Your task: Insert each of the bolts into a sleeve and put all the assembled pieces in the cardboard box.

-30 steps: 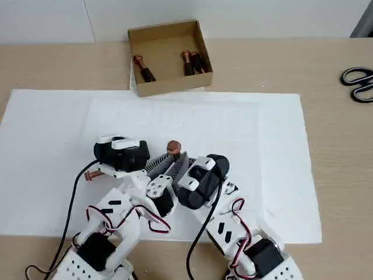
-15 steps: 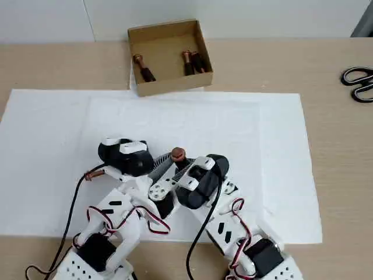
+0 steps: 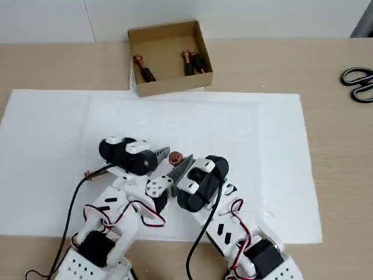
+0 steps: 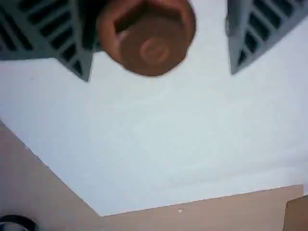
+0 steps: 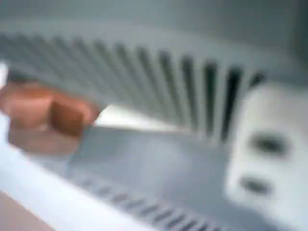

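Counting three copper-headed pieces [image 3: 143,68] in one cardboard box [image 3: 175,83], one bolt [image 4: 147,36] between the fingers of the left gripper [image 4: 157,70], a second bolt [image 3: 88,173] off beside it, one pair of scissors [image 3: 358,81].

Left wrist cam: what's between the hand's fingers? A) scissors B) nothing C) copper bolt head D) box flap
C: the copper bolt head sits in the gap of the left hand, close to one grey finger, with the hand open wide over the white sheet.
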